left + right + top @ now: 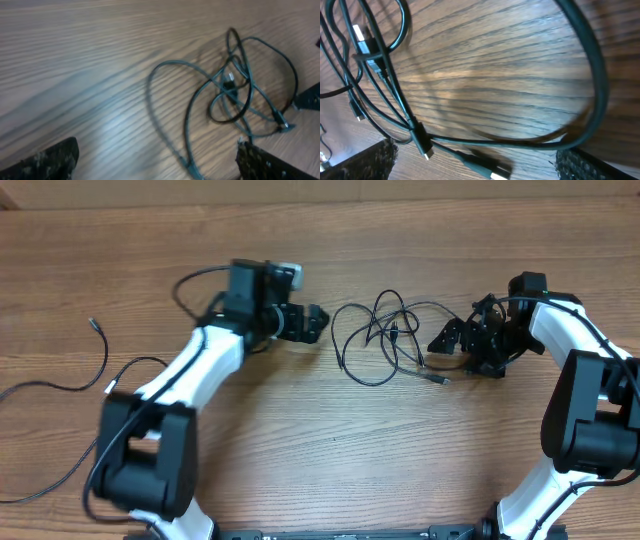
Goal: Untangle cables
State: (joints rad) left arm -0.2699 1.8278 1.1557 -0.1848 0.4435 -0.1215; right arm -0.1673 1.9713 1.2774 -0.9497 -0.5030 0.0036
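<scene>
A tangle of thin black cables (385, 335) lies on the wooden table between my two grippers. My left gripper (318, 322) is open and empty just left of the tangle. In the left wrist view its jaws (157, 157) are spread wide, with a loop of the cables (235, 90) ahead and to the right. My right gripper (447, 348) is open at the tangle's right edge. In the right wrist view its jaws (475, 162) straddle cable strands and two plug ends (422, 142) lying on the table, gripping nothing.
Two more thin black cables (100, 360) lie apart at the far left of the table, both running off the left edge. The thicker robot wire (195, 280) loops behind the left wrist. The table's far edge (320, 202) runs along the top.
</scene>
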